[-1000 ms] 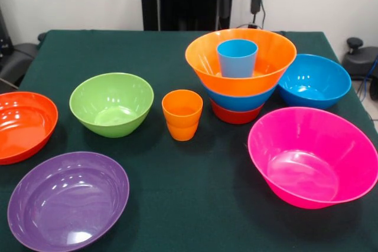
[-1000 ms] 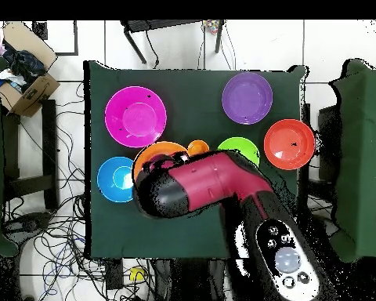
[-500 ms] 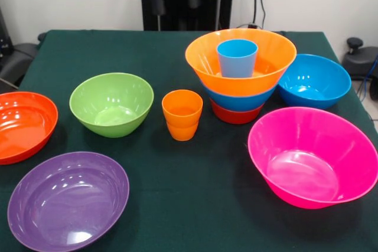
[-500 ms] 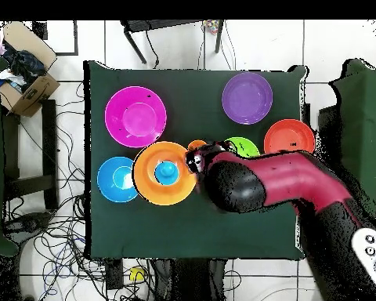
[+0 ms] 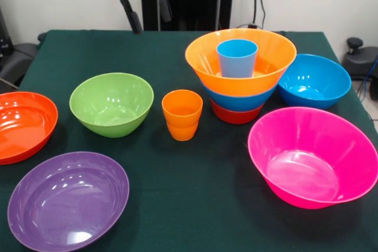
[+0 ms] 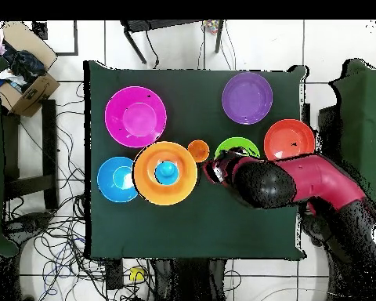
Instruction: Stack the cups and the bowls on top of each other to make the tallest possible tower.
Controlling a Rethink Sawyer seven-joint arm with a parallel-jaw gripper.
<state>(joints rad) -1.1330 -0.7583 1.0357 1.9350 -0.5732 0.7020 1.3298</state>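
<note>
The tower (image 5: 239,87) is an orange bowl (image 6: 150,186) on a blue bowl on a red-orange bowl, with a light blue cup (image 5: 237,57) upright inside the top one. Nested orange cups (image 5: 182,114) stand in front of the tower, beside the lime green bowl (image 5: 111,103). My gripper (image 5: 147,15) hangs open and empty above the middle of the table, behind the lime green bowl and left of the tower. In the overhead view the arm covers part of the lime green bowl (image 6: 240,144), and the gripper (image 6: 215,168) is next to the orange cups (image 6: 197,150).
Single bowls stand round the tower: blue (image 5: 314,79) at the right, large pink (image 5: 313,154) at the near right, purple (image 5: 68,199) at the near left, red-orange (image 5: 23,123) at the left edge. Cables and a cardboard box (image 6: 23,74) lie on the floor beside the table.
The arm has swung away from above the tower toward the lime green bowl, and the gripper has come into the front view at the top left. No cup or bowl has moved.
</note>
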